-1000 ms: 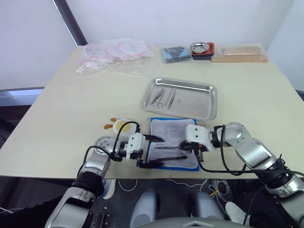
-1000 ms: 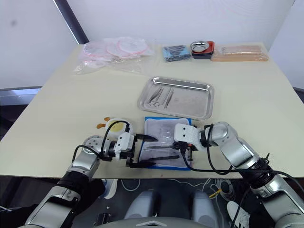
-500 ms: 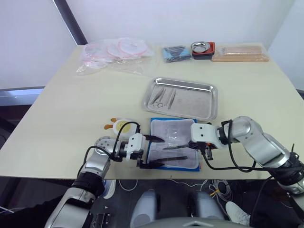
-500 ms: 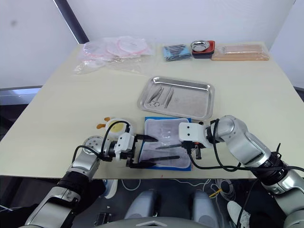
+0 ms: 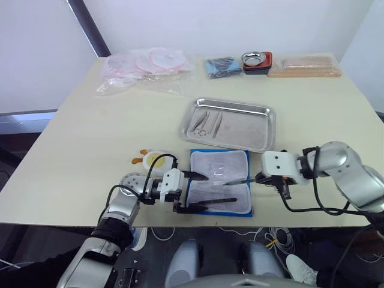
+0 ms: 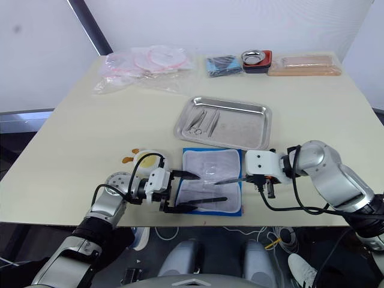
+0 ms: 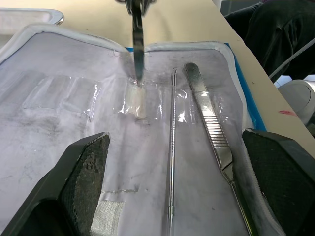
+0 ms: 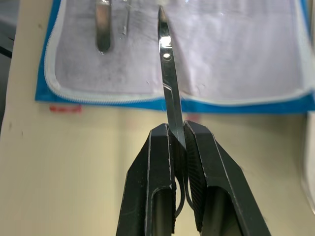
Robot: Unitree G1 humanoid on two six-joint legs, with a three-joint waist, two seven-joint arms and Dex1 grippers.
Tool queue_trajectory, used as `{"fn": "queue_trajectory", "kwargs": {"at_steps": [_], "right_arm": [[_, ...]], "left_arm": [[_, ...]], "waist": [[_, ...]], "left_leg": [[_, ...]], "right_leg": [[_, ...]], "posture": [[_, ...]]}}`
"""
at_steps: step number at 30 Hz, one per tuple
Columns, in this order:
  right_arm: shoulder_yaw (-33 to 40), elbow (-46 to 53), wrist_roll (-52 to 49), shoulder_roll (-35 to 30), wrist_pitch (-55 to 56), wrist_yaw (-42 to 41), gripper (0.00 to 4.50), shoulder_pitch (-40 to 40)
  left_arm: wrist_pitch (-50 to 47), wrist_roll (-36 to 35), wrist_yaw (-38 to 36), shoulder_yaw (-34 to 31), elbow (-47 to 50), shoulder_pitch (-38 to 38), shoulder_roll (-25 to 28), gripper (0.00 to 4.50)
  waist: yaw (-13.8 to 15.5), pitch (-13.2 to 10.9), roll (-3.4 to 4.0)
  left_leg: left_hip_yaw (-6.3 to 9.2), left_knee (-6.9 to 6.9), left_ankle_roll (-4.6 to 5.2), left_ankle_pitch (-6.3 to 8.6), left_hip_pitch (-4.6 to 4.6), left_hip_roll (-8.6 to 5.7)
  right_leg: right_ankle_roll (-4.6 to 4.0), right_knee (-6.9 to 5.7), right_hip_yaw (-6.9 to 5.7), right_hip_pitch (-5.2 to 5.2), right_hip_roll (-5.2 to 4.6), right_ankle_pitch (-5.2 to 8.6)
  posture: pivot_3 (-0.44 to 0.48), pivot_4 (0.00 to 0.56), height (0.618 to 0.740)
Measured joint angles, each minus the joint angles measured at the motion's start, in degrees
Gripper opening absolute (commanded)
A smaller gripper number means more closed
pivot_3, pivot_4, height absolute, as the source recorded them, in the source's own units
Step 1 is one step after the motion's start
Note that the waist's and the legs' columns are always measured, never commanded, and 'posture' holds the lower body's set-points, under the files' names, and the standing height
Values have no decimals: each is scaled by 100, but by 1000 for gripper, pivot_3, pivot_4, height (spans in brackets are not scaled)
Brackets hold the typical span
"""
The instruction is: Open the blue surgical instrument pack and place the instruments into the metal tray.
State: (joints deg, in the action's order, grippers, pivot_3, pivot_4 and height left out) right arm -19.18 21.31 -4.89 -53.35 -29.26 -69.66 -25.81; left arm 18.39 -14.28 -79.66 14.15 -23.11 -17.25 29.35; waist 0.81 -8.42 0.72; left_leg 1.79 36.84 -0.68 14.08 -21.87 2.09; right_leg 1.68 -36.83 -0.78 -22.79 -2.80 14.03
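While the right gripper [image 8: 177, 147] pinches a pair of scissors [image 8: 166, 73] over the right edge of the blue surgical instrument pack [image 5: 219, 190], the left gripper [image 5: 193, 192] rests with fingers spread wide on the pack's left side. Two instruments [image 7: 206, 123] lie on its lining. Just beyond sits the metal tray [image 5: 252, 132].

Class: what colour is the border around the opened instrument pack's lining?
Bright blue border, clearest in the right wrist view.
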Motion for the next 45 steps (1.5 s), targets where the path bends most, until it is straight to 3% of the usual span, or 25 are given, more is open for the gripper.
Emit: {"fn": "queue_trajectory", "kwargs": {"at_steps": [7, 11, 21, 32, 38, 45], "right_arm": [[523, -117, -494, -135, 392, -252, 69, 260], [802, -162, -706, 172, 113, 35, 69, 199], [805, -914, -564, 1510, -288, 1386, 69, -259], [763, -1718, -228, 3189, -1487, 3216, 69, -991], [900, -2607, -3, 4089, -1777, 4374, 69, -1545], [1260, -3656, 220, 4702, -1839, 5486, 69, -1984]], "left_arm": [[-7, 1, 5, 1, -1, -4, -5, 4500], [-10, 2, 9, -1, -1, -1, -5, 4500], [-12, 4, 33, -2, 7, 8, -26, 4500], [-20, 7, 69, -7, 25, 26, -30, 4500], [-21, 7, 115, -17, 65, 61, -27, 4500], [-20, 7, 152, -34, 125, 107, -22, 4500]], "waist": [[-1, -4, 6], [-2, -4, 7], [7, -3, 16], [4, 12, 48], [-3, 21, 61], [-11, 20, 63]], "left_leg": [[-3, -2, -1, 1, 0, 0], [-3, -4, -2, 1, 1, 0], [-1, -10, 1, -1, -1, -4], [1, -11, 4, -3, -4, -5], [3, -12, 6, -4, -5, -6], [5, -13, 9, -5, -8, -8]], "right_leg": [[0, 4, 0, 0, -3, 0], [0, 6, 0, 0, -4, 0], [1, 6, -1, 0, -4, 0], [1, 5, 0, 0, -1, -1], [1, 4, 1, 1, 1, -1], [0, 3, 3, 0, 2, -1]], "posture": [[0, 150, 740], [0, 150, 740], [0, 150, 740], [0, 150, 740], [0, 150, 740], [0, 150, 740]]}}
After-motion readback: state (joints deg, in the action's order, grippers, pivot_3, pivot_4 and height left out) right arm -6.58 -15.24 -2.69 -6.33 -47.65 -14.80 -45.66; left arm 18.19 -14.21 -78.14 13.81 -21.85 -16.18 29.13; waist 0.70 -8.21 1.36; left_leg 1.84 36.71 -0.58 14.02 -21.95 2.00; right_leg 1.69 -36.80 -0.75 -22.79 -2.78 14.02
